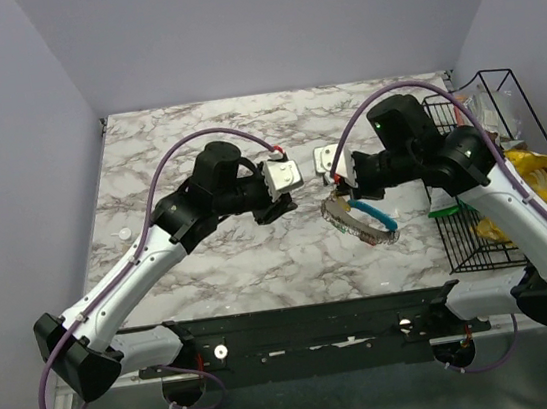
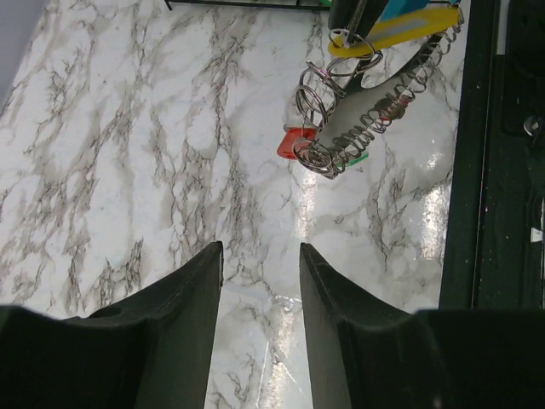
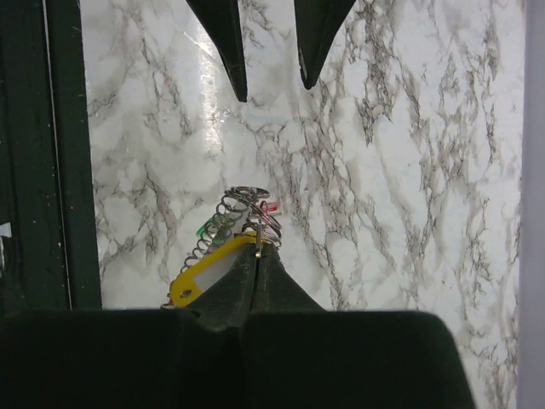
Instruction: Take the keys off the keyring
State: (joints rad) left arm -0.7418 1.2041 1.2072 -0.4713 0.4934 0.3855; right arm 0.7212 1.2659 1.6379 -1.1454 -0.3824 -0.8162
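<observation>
1. Right of the counter's centre, somewhat toward its near edge, the keyring hangs from the right hand, which is closed tight on it just beside the yellow piece.
2. The left hand faces the loop from near by, its fingers moderately apart and holding nothing.
3. The keys sit low on the coiled grey part: a red-headed key and a green-headed key, among small split rings.
4. The step in hand appears to be taking the first key; the red one lies nearest the left hand.
5. To do it well, hold the right hand steady, close the left fingers on the red head's flat faces rather than on the coil, then work it off its split ring.
6. Whether the loop's lower end touches the counter cannot be told.
</observation>
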